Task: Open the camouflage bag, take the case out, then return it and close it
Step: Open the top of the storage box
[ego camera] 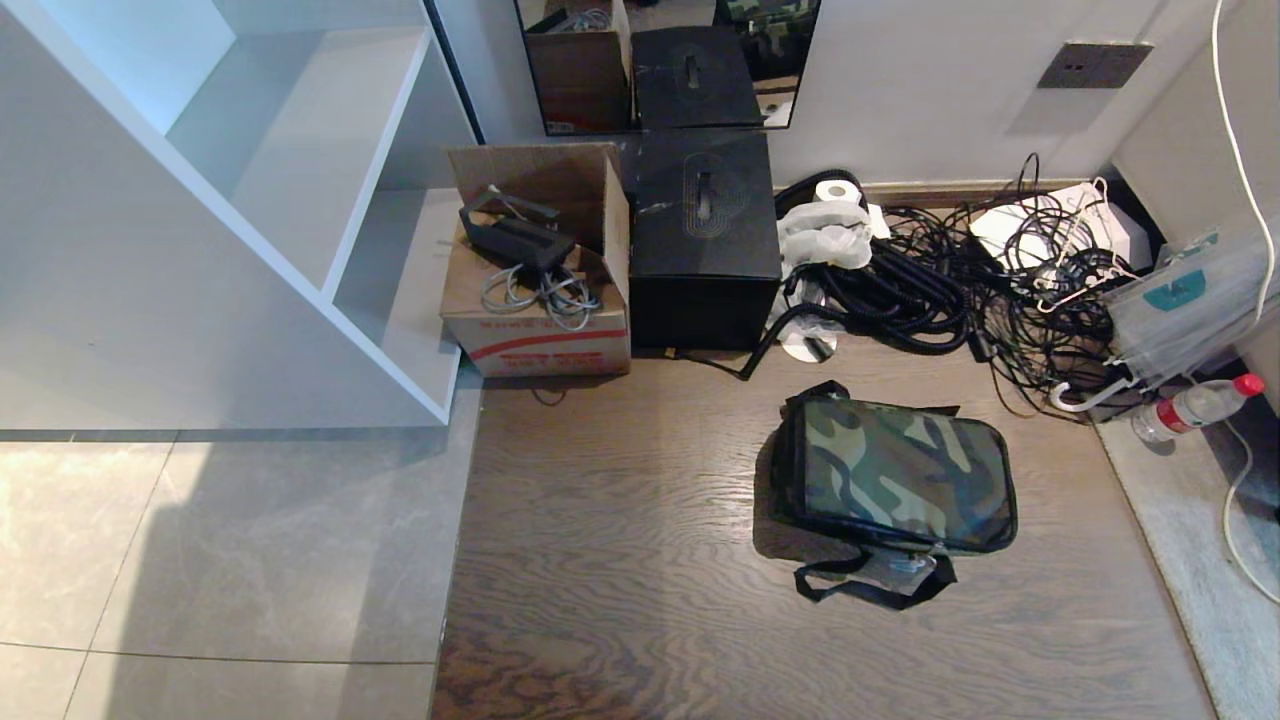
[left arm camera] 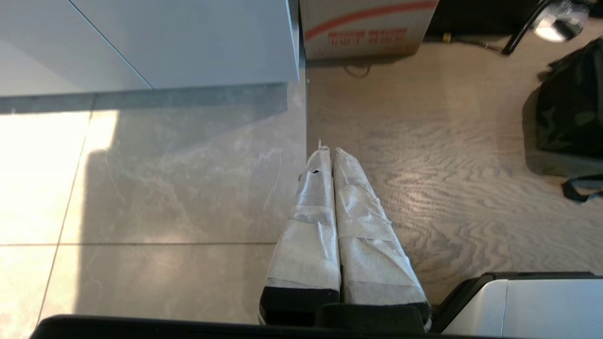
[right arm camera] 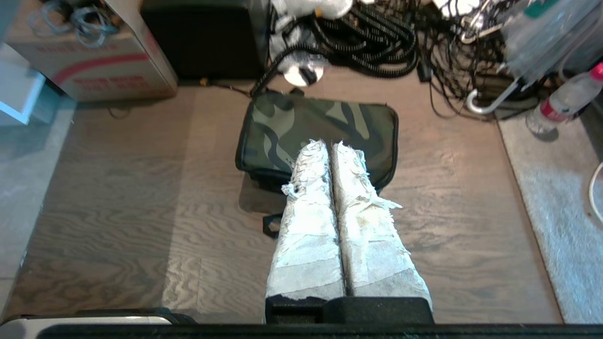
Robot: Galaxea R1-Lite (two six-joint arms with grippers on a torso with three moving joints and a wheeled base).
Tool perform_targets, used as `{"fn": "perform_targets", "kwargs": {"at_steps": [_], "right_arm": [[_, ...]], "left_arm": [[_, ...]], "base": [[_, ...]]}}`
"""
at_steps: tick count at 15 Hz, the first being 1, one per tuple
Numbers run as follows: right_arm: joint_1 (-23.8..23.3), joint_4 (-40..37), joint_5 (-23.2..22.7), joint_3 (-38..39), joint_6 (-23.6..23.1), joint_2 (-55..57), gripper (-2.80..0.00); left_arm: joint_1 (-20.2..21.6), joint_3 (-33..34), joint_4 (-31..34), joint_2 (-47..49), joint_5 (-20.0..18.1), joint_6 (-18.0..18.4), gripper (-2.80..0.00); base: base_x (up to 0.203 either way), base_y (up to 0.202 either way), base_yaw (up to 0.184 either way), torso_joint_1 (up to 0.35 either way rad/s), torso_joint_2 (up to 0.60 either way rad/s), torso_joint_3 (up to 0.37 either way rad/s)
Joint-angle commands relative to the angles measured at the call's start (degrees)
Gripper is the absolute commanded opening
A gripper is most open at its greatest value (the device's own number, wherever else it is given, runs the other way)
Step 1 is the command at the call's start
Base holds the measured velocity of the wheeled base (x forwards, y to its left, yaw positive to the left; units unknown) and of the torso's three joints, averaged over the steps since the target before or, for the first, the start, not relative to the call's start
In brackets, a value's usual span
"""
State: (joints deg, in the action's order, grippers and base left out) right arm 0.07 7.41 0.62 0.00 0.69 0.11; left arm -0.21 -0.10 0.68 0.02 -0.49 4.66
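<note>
Right gripper (right arm camera: pixel 331 143), tape-wrapped fingers pressed together with nothing between them, held in the air above the camouflage bag (right arm camera: pixel 320 134); no contact with the bag is visible. Left gripper (left arm camera: pixel 330 150), likewise wrapped in white tape and closed on nothing, held above the seam where the pale tile floor (left arm camera: pixel 165 188) meets the wood floor (left arm camera: pixel 447 188); the bag shows only as a dark shape at the edge of this view. Neither arm appears in the head view.

Camouflage bag (ego camera: pixel 900 470), lying flat on the wood floor (ego camera: pixel 620 560) with its patterned top upward and its zipper closed all round; one black strap handle (ego camera: pixel 870 590) lies loose on the floor at the bag's near side. The case is not visible.

Toward the wall beyond the bag: a tangle of black cables (ego camera: pixel 950 290), a roll of tissue (ego camera: pixel 835 192), and a black box (ego camera: pixel 705 235) with a patterned top. Just beside the box, a cardboard box (ego camera: pixel 535 300) holding grey cords, set against the white shelf unit (ego camera: pixel 250 200). Near the grey rug (ego camera: pixel 1180 520), a plastic bottle (ego camera: pixel 1195 405) with a red cap stands upright.
</note>
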Motion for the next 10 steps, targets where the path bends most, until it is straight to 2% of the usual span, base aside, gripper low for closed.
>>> {"fn": "perform_targets", "kwargs": {"at_steps": [1,10], "right_arm": [[0.01,0.06,-0.01,2.29,0.01,-0.02,-2.8],[-0.04,0.06,-0.01,2.29,0.01,-0.11,-2.8]], "left_arm": [[0.03,0.09,0.02,-0.02,0.05,0.0,-2.8],[0.03,0.1,0.02,-0.02,0.31,-0.79,-2.8]], "base": [[0.0,0.0,0.0,0.01,0.0,-0.197],[0.0,0.0,0.0,0.004,0.0,-0.197]]}}
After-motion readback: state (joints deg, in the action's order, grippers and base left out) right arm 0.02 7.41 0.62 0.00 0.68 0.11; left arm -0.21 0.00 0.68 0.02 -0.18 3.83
